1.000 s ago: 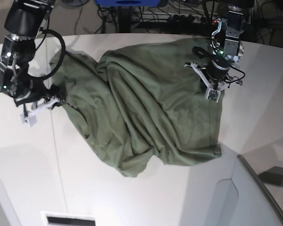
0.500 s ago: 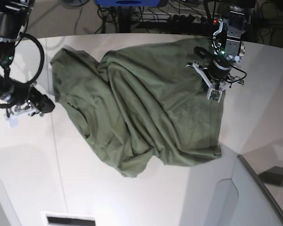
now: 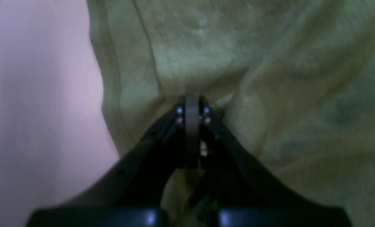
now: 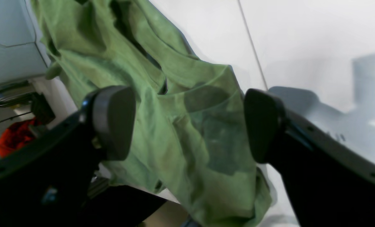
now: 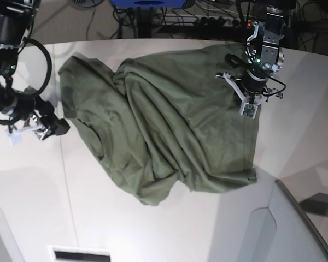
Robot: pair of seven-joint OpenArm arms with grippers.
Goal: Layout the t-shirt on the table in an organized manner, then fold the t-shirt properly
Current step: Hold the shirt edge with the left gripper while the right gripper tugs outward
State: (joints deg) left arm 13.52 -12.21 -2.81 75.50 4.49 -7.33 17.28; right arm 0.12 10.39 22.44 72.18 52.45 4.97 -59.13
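Left fingers (image 3: 192, 104) pinch the rumpled t-shirt (image 5: 164, 120); right fingers (image 4: 111, 123) gape wide, holding nothing

left wrist view blurred | t-shirt (image 3: 269, 94) cut off by frame edges | left pincer (image 3: 192, 107) tip buried in cloth

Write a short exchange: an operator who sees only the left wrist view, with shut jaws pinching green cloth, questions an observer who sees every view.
Operator: My left gripper has pinched the t-shirt. Is the shirt lying flat overall?
Observer: No. In the base view it lies bunched in long diagonal folds on the table.
Operator: Where is the right gripper?
Observer: Beside the shirt's opposite edge, over bare table.
Operator: Does it hold cloth?
Observer: No. Its pads stand wide apart with nothing between them.
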